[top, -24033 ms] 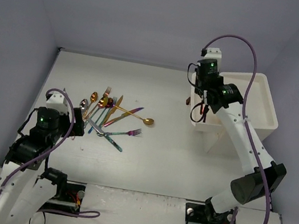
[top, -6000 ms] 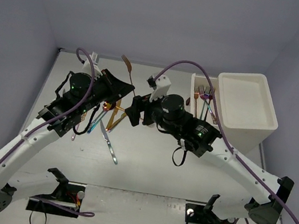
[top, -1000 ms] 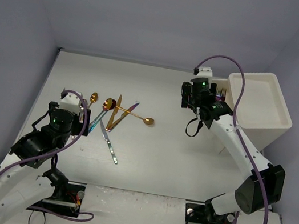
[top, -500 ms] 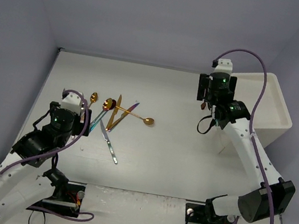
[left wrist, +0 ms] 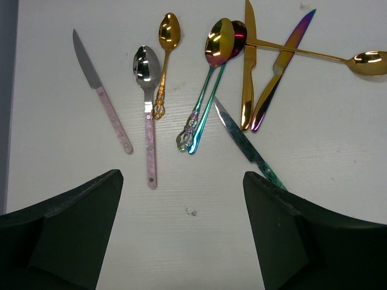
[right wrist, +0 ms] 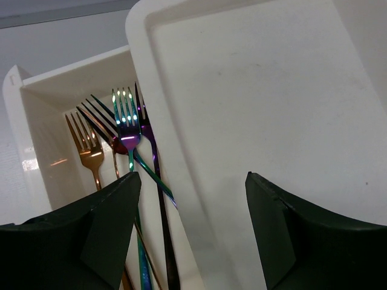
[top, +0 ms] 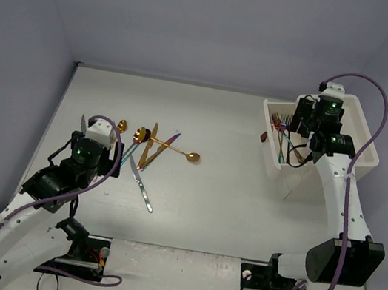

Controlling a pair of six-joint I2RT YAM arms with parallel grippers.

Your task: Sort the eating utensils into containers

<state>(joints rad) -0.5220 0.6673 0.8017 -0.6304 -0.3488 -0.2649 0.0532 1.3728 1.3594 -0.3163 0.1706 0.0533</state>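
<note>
The right tool [right wrist: 193,181] is hanging released and empty, jaws spread, over the drawer unit [right wrist: 272,90] at the far right. It is straddling the edge between the unit's recessed top and a pulled-out drawer [right wrist: 36,103], a stance that suggests an upcoming grip on that edge. Only forks are lying in the drawer, tines toward the far end: a gold fork [right wrist: 87,148], an iridescent blue-green fork [right wrist: 127,121], a purple fork [right wrist: 146,130] and a darker one crossing beneath.

At the left, the left tool [left wrist: 182,178] is hovering released, nothing between its jaws, above the unsorted spread on the tabletop [left wrist: 205,241], apparently lining up a pick. Waiting there are a pink-handled knife [left wrist: 106,103], a silver spoon with a pink handle [left wrist: 147,90], a small gold spoon [left wrist: 166,54], two iridescent spoons [left wrist: 214,66] lying touching, a gold knife [left wrist: 248,66], a purple knife [left wrist: 281,66], a long gold spoon [left wrist: 369,63] and a green-handled knife [left wrist: 242,139]. Spoons and knives are lying mixed and partly overlapping, so sorting looks partway done.
</note>
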